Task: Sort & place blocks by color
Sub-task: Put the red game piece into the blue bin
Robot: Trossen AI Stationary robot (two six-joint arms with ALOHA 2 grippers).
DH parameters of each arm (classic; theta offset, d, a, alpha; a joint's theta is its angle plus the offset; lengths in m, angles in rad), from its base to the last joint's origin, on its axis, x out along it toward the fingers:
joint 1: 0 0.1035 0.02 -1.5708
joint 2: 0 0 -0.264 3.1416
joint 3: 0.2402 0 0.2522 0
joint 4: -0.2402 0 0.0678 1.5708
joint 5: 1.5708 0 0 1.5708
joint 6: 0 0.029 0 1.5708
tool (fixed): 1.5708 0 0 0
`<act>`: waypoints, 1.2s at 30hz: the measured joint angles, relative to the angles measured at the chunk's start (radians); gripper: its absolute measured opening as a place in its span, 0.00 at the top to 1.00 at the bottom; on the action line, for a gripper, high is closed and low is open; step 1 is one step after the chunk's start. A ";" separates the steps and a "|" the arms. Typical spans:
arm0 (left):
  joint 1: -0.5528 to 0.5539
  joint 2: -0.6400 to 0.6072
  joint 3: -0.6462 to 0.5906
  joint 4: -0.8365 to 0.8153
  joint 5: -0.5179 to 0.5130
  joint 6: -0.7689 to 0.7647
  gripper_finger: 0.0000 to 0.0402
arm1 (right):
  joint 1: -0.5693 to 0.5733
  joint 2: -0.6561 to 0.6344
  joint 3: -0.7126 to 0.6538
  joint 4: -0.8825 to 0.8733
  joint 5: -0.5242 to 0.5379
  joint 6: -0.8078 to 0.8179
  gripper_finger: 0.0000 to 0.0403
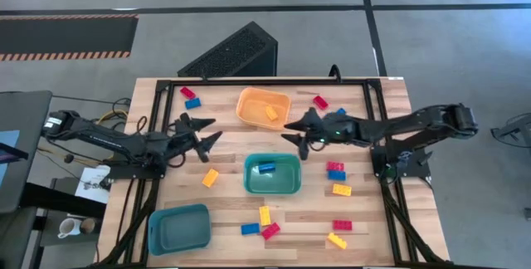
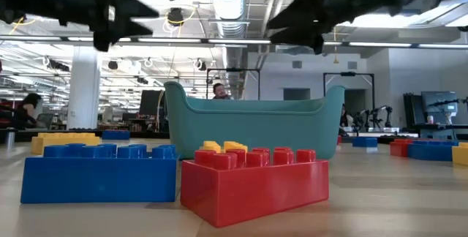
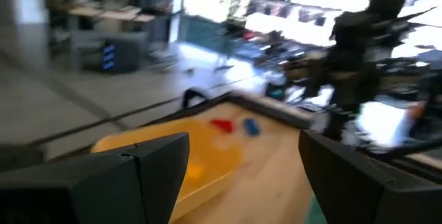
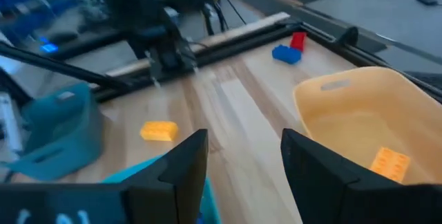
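Note:
Red, yellow and blue blocks lie scattered on the wooden table. One yellow block (image 1: pixel 271 113) lies in the orange bin (image 1: pixel 249 101), and a blue block (image 1: pixel 265 168) lies in the teal bin (image 1: pixel 292 179). My left gripper (image 1: pixel 213 130) hovers open, left of the orange bin and above a bare part of the table. My right gripper (image 1: pixel 288 132) hovers open at the orange bin's right near corner. In its wrist view (image 4: pixel 245 165) the yellow block (image 4: pixel 390 163) rests flat on the bin floor. Both grippers hold nothing.
A blue-grey bin (image 1: pixel 178 227) stands at the near left. Red (image 1: pixel 187 93) and blue (image 1: pixel 193 103) blocks lie at the far left and a red one (image 1: pixel 320 101) at the far right. Several more blocks lie right of the teal bin (image 1: pixel 336 175) and along the near edge (image 1: pixel 265 215). A black frame rims the table.

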 joint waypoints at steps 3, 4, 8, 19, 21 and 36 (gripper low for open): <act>0.040 0.000 0.000 -0.046 0.031 -0.050 0.35 | 0.005 -0.064 -0.074 0.041 0.004 0.010 0.50; 0.053 0.000 0.000 -0.045 0.062 -0.059 0.35 | 0.005 -0.080 -0.090 0.044 0.008 0.009 0.50; 0.089 0.007 0.000 -0.045 0.128 -0.078 0.35 | 0.004 -0.136 -0.154 0.035 0.047 0.004 0.51; 0.231 0.007 0.107 -0.426 0.075 -0.265 0.35 | -0.053 -0.197 -0.191 -0.007 0.076 0.000 0.53; 0.315 0.009 0.192 -0.598 0.078 -0.271 0.35 | -0.059 -0.197 -0.191 -0.008 0.076 0.000 0.53; 0.957 0.393 0.628 -1.132 0.414 -0.135 0.35 | -0.047 -0.194 -0.191 -0.010 0.071 -0.002 0.55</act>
